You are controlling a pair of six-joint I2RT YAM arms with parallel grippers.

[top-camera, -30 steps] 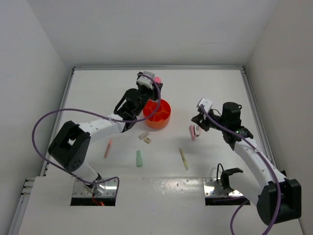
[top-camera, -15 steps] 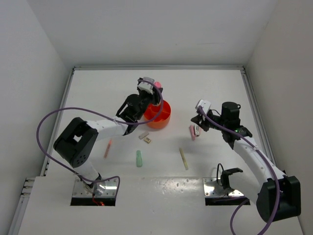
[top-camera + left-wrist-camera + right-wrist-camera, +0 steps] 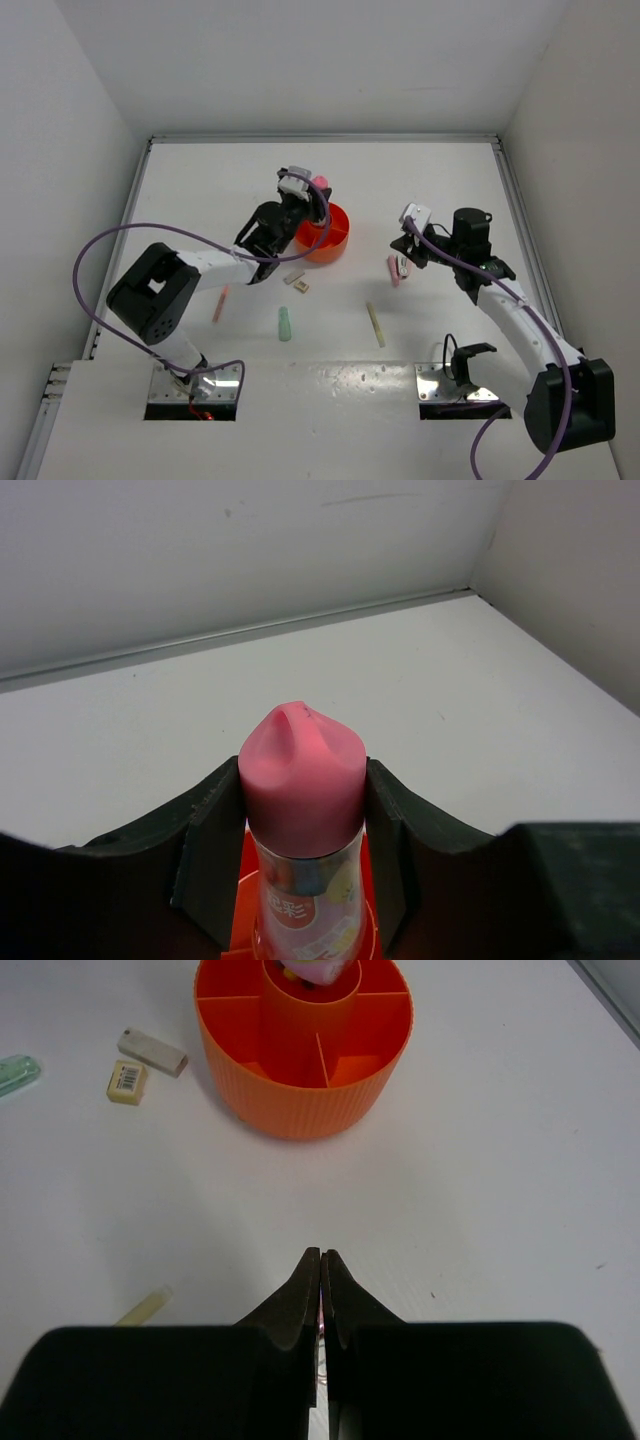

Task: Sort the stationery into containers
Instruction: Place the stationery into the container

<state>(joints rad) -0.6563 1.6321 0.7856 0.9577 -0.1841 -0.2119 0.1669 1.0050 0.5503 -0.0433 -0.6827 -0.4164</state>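
The left claw (image 3: 300, 815) is clenched on the pink cylinder (image 3: 301, 765), its pads pressing the sides just under the domed cap. The cylinder stands upright. Directly beneath it is the orange organiser (image 3: 300, 1090), and the right wrist view shows the cylinder's lower end inside the central well (image 3: 305, 1005).

It looks like a light, rigid plastic tube with a smooth, probably slippery skin. A hold across the body just below the cap seems right, with a straight drop so it does not tip.

The right claw (image 3: 320, 1265) is pressed closed with nothing visibly between its pads. It hangs over the worktop (image 3: 480, 1160) with the pink mini stapler (image 3: 393, 270) just beside it. The stapler seems compact and hard, best taken across its narrow sides.
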